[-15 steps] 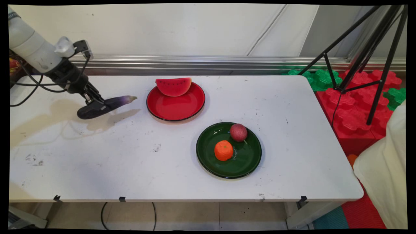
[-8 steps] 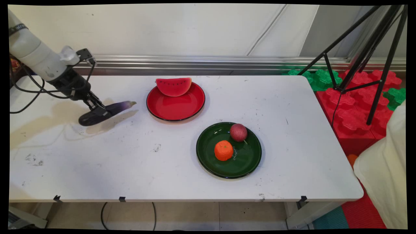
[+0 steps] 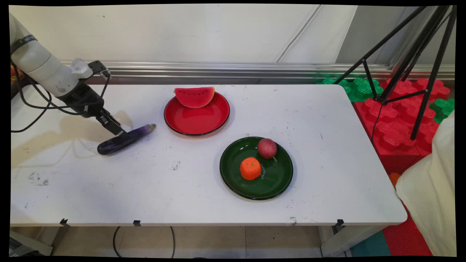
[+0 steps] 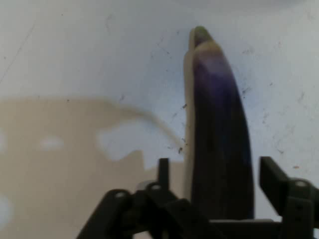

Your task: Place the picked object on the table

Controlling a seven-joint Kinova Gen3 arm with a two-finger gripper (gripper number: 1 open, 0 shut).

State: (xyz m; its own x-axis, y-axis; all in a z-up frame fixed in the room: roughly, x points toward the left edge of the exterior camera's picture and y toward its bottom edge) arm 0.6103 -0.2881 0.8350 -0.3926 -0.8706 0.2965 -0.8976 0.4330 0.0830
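The eggplant (image 3: 125,139) is down on the white table (image 3: 182,189) now — it hung off the surface 1 second ago. The gripper (image 3: 117,133) has spread: in the hand view its fingers (image 4: 273,174) stand apart on either side of it, gripping nothing. It lies just left of the red plate (image 3: 214,120), long axis diagonal, stem tip toward that plate.

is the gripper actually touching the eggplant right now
Cannot tell. In the hand view the eggplant lies between the gripper's spread fingers; no contact or gap shows plainly.
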